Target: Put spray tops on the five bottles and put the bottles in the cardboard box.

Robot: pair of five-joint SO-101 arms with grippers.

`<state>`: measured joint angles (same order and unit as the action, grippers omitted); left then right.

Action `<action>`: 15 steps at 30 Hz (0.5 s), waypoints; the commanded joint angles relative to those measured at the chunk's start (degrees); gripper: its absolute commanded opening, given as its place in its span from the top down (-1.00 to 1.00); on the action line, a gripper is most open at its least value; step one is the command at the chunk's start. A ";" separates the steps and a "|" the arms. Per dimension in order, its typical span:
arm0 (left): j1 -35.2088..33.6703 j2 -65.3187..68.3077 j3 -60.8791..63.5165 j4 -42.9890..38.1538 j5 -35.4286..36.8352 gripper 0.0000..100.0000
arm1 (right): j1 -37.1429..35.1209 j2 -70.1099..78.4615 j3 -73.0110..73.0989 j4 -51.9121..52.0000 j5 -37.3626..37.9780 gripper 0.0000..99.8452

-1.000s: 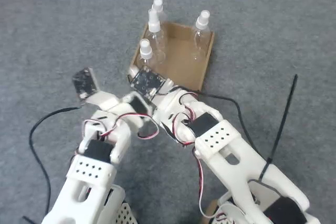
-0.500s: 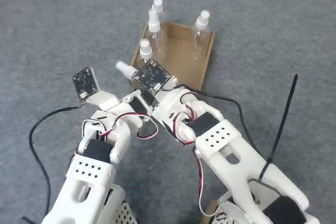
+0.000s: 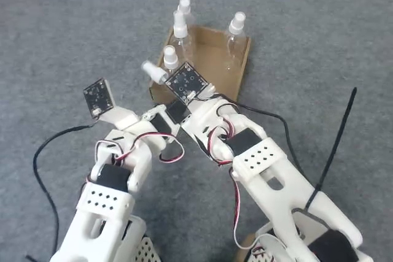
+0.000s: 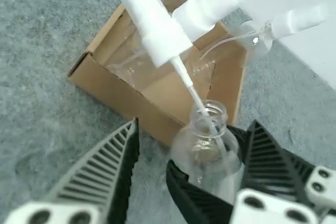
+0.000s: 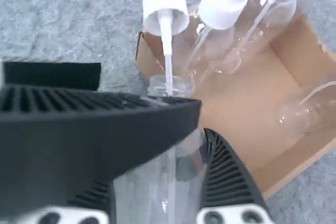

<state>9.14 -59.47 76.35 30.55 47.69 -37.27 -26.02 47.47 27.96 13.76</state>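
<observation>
five clear bottles in all: four capped bottles [image 3: 235,41] standing at the cardboard box [image 3: 212,69], and one open bottle [image 4: 207,142] with a bare neck. five white spray tops: four seated on those capped bottles, and one loose spray top [image 3: 155,70] whose tube hangs into the open neck. one cardboard box. two white arms, the left arm [image 3: 113,176] and the right arm [image 3: 270,164], over one grey desk [image 3: 319,47].

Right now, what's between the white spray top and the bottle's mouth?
Just a thin tube, running from the spray top down into the neck of the bottle. The left wrist view shows it clearly.
</observation>
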 commanded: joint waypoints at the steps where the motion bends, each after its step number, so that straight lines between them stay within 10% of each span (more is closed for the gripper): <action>1: -1.23 -8.18 -1.01 5.45 -0.18 0.40 | 0.75 -4.00 -0.79 -1.63 -0.79 0.97; 15: -2.64 -37.01 7.25 13.36 -0.09 0.40 | 0.75 -4.18 -0.79 -1.19 -0.79 0.97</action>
<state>7.91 -88.66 82.51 43.56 47.78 -37.27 -26.02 47.47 27.78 13.76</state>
